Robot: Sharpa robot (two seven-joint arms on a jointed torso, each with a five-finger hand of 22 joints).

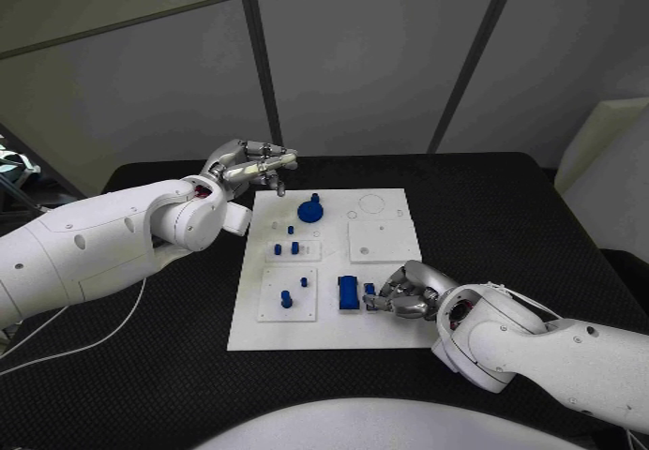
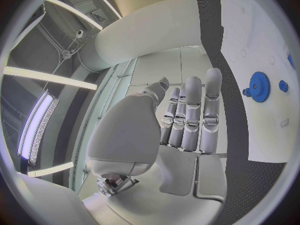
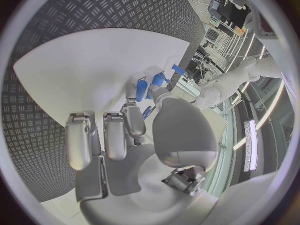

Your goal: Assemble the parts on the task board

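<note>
The white task board (image 1: 392, 328) lies in the middle of the black table. On it sit a blue gear (image 1: 311, 209), several small blue pegs (image 1: 285, 299) and a blue block (image 1: 348, 293). My right hand (image 1: 406, 291) is raised over the board's near right part, right beside the block. In the right wrist view its thumb and a finger pinch a small blue part (image 3: 142, 90), with more blue pieces (image 3: 160, 77) just beyond. My left hand (image 1: 250, 169) hovers over the board's far left corner and holds nothing. Its fingers (image 2: 190, 115) are stretched out. The gear (image 2: 258, 86) lies off to its side.
Raised white square plates (image 1: 383, 240) stand on the board, one at the right and smaller ones at the left. Black table (image 1: 541, 216) surrounds the board on all sides. A white cable (image 1: 82, 342) trails over the table's left front.
</note>
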